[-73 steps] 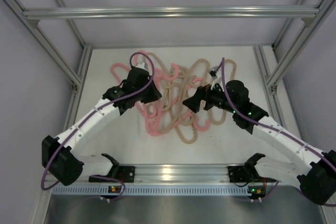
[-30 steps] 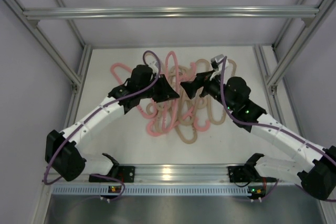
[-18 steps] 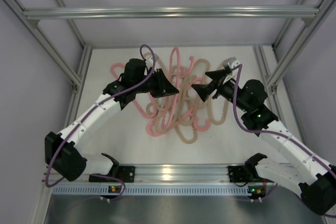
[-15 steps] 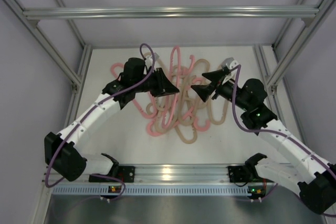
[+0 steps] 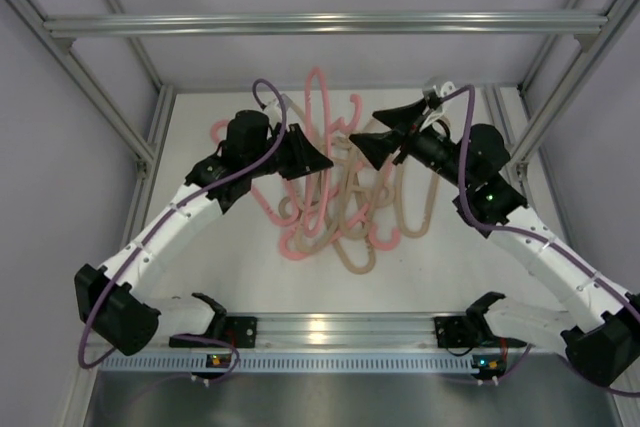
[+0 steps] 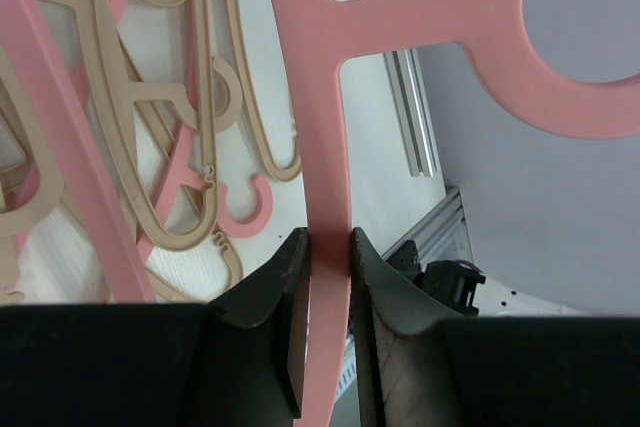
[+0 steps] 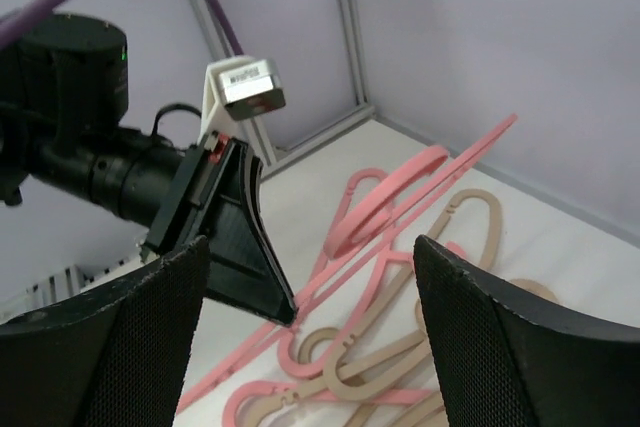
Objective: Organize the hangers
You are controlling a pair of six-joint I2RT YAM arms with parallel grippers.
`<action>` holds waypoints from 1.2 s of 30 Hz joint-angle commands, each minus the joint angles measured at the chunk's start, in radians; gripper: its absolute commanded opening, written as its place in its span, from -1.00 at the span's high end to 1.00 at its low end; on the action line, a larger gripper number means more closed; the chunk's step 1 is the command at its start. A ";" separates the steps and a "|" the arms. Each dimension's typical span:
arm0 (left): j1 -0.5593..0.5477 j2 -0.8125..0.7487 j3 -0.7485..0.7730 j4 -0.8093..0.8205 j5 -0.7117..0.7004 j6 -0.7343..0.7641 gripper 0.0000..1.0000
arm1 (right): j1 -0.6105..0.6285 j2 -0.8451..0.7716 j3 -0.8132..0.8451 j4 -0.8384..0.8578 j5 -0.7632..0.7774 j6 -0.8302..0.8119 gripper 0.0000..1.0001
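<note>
Now pinching the flat bar of one pink hanger [image 6: 325, 147] near its hook, left gripper [image 6: 327, 247] jaws drawn narrow and tight on it. Holding that hanger tilted up out of the heap, hook toward the right gripper. Facing it with the right gripper [image 7: 310, 247], jaws spread wide and empty, near but not touching. Leaving the other hangers [image 5: 345, 217], pink and beige, tangled flat on the white table [image 5: 220, 267] underneath. Looks like the separating step, one hanger drawn from the tangle. Next, probably: pass it to the open jaws or carry it up to the silver bar [image 5: 320, 24] and catch the hook over it, minding snags below.
</note>
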 commanded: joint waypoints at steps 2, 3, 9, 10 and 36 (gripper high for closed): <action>-0.012 -0.023 0.016 0.053 -0.055 0.040 1.00 | 0.053 0.047 0.151 -0.093 0.192 0.090 -0.58; -0.013 -0.020 0.015 0.053 -0.055 0.041 1.00 | 0.059 0.054 0.168 -0.113 0.213 0.103 -0.57; -0.032 -0.017 0.020 0.054 -0.090 0.050 1.00 | 0.096 0.142 0.296 -0.266 0.376 0.165 -0.47; -0.035 -0.018 0.020 0.053 -0.096 0.052 1.00 | 0.096 0.165 0.306 -0.306 0.377 0.187 -0.45; -0.075 -0.005 -0.029 0.053 -0.187 0.107 0.65 | 0.137 0.292 0.451 -0.592 0.540 0.389 1.00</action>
